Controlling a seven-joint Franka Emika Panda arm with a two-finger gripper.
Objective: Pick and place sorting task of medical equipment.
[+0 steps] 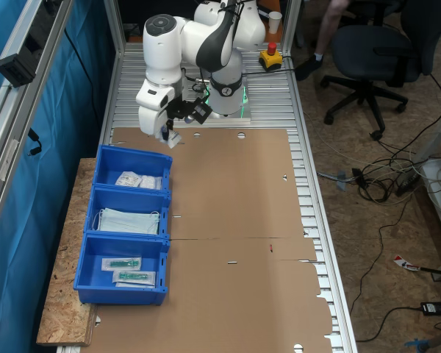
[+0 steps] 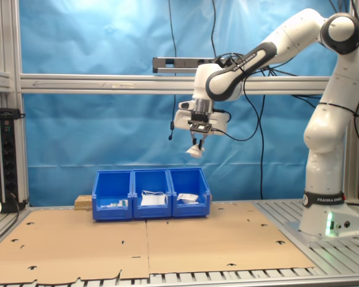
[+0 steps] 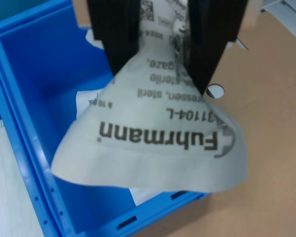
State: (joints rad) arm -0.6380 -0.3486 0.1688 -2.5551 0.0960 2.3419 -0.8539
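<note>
Right, up close in the wrist view the gripper [image 3: 163,59] is pinched shut on the white packet [image 3: 153,143], gripped near its upper edge. It droops and bows below the fingers, so it looks light, thin and floppy; an edge pinch seems enough. Beyond it, in the second exterior view, it hangs high above the blue bins [image 2: 151,194], over the end bin [image 1: 132,170] holding similar packets.

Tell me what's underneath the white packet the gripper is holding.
The gripper holds the white packet over a blue bin with white packets inside; the held packet hides most of them.
</note>
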